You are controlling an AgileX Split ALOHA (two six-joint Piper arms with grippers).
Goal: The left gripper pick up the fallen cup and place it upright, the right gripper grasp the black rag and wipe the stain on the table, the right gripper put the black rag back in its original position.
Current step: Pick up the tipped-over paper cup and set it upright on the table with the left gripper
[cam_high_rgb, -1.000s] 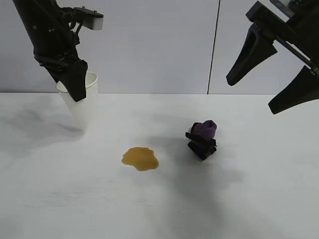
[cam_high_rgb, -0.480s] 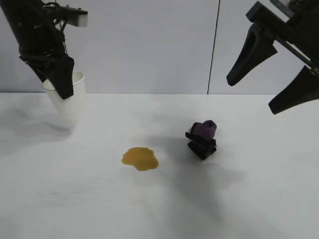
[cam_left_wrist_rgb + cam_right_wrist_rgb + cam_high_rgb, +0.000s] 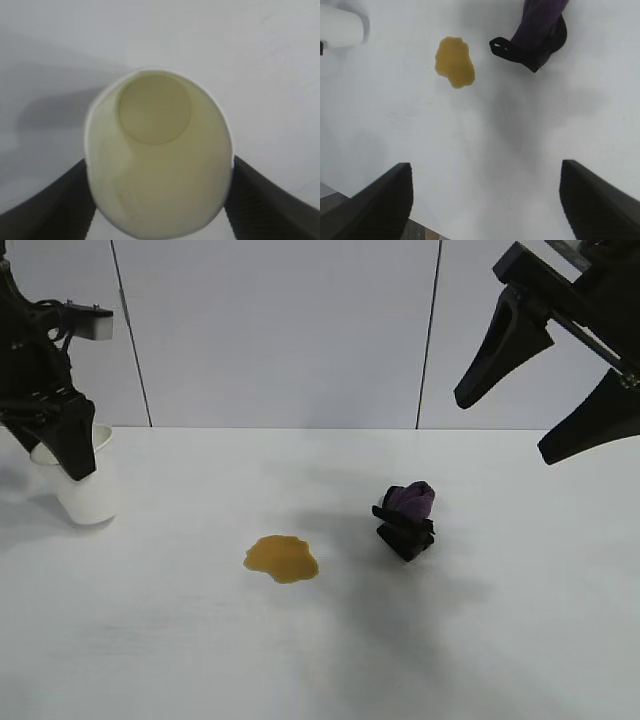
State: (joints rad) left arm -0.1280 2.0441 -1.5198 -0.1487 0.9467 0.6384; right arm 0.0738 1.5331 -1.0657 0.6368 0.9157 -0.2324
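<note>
Left gripper [image 3: 62, 455] clamps the cup [image 3: 85, 490] at the far left of the table [image 3: 330, 660], fingers pointing down on either side of the rim. Cup upright, mouth up, base at or just above the tabletop; contact with the surface cannot be told. Left wrist view looks straight down into the cup [image 3: 157, 150]: pale inside, round bottom visible, one dark finger pressed against each side wall, rim slightly squeezed to an oval. Right gripper [image 3: 545, 390] hangs high at the upper right, well above the table, its two tapered fingers spread wide with nothing between them. Black rag [image 3: 407, 518] sits bunched on the table right of centre, purple part on top, untouched. Stain [image 3: 282, 558] lies left of the rag and nearer the camera, an amber-brown puddle, apart from both rag and cup. Right wrist view shows stain [image 3: 454, 62] and rag [image 3: 535, 32] beyond its own spread fingertips.
</note>
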